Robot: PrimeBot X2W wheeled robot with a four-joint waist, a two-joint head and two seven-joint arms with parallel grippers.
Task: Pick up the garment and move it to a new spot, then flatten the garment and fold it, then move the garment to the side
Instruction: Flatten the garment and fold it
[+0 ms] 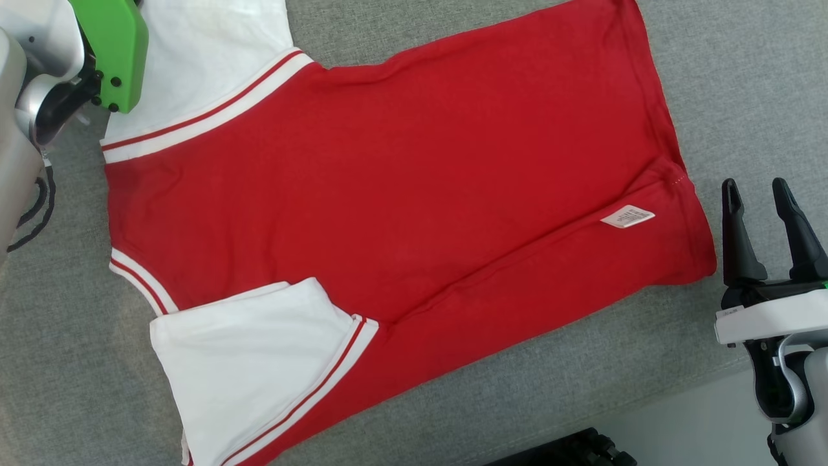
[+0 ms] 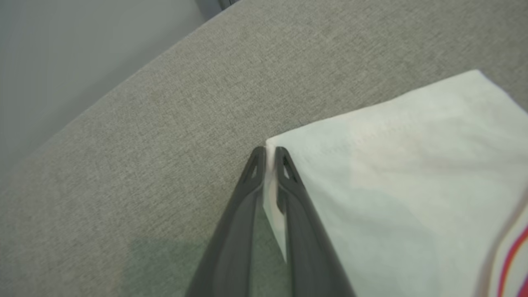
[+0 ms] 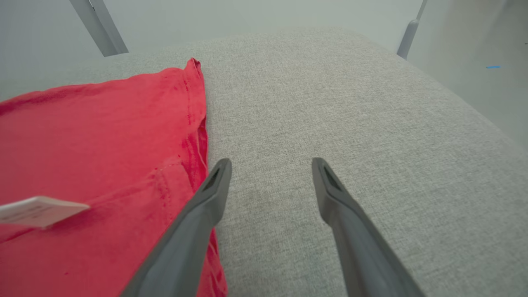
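Observation:
The garment (image 1: 401, 181), a red shirt with white sleeves and striped trim, lies partly folded on the grey cushion. Its far white sleeve (image 2: 404, 173) has one corner pinched between the shut fingers of my left gripper (image 2: 270, 154). That arm's green wrist housing (image 1: 113, 48) covers the sleeve's end in the head view. My right gripper (image 1: 757, 194) stands open just off the red hem, right of the white label (image 1: 627, 216). Nothing sits between its fingers (image 3: 270, 165), and the red hem (image 3: 95, 144) lies beside the left finger.
The grey fabric surface (image 1: 744, 77) ends at a front edge at the lower right, with pale floor (image 1: 679, 421) beyond. A dark object (image 1: 569, 453) pokes in at the bottom edge. Grey metal legs (image 3: 99, 24) stand past the cushion's far side.

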